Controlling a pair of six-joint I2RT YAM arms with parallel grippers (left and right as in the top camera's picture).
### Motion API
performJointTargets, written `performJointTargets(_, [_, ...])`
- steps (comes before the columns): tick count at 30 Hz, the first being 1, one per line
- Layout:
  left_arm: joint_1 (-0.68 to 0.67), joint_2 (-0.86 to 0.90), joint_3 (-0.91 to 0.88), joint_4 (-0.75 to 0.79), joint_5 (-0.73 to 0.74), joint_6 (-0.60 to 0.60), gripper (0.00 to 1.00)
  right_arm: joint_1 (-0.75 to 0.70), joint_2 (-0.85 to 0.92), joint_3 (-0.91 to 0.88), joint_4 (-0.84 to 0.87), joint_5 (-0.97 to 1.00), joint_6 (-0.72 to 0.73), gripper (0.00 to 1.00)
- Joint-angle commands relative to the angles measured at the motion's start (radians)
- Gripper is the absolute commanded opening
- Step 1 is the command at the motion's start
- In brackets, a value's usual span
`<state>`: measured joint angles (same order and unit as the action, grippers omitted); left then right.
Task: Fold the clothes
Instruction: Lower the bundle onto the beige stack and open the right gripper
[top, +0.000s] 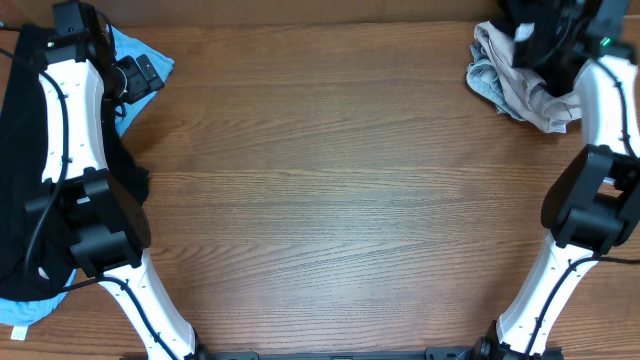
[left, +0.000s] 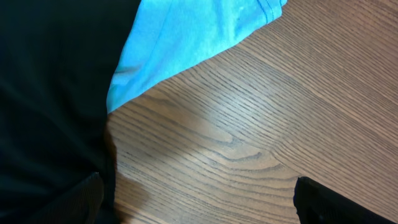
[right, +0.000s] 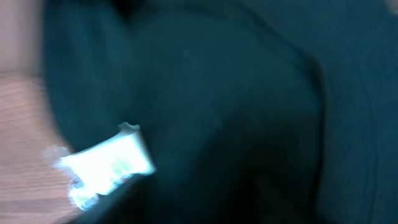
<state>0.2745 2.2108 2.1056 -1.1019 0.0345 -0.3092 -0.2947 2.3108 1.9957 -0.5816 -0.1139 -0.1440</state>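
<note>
Currently left jaws spread beside light-blue shirt (left: 186, 43); right jaws unclear, black cloth (right: 249, 93) blocks view.

Robot test bench, wooden table (top: 330, 170), two white arms (top: 72, 120), heaped clothes (top: 500, 80)

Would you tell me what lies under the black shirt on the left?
A light-blue garment peeks out from under the black shirt; its middle is covered.

You see a large black cloth garment (top: 15, 150) lying crumpled at the left edge, partly over a light-blue cloth shirt (top: 150, 55). A beige crumpled cloth garment (top: 510, 90) lies bunched in the far right corner.
</note>
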Motion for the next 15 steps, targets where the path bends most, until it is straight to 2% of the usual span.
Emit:
performJointTargets(1, [-0.006,-0.007,0.007,0.002,0.007,-0.012,1.00,0.001,-0.006,-0.190,0.102,0.019,0.017,1.00])
performJointTargets(4, [-0.007,-0.007,0.007,0.002,0.007,-0.012,1.00,0.001,-0.006,-0.289,0.164,0.019,0.048,1.00])
performJointTargets(7, [-0.007,-0.007,0.007,0.002,0.007,-0.012,1.00,0.000,-0.010,-0.291,0.157,0.016,0.070,1.00])
performJointTargets(11, [-0.006,-0.007,0.007,0.002,0.007,-0.013,1.00,0.000,-0.051,-0.232,0.118,0.015,0.070,1.00])
performJointTargets(15, [-0.006,-0.007,0.007,0.002,0.007,-0.012,1.00,0.000,-0.140,-0.107,0.008,0.015,0.069,1.00])
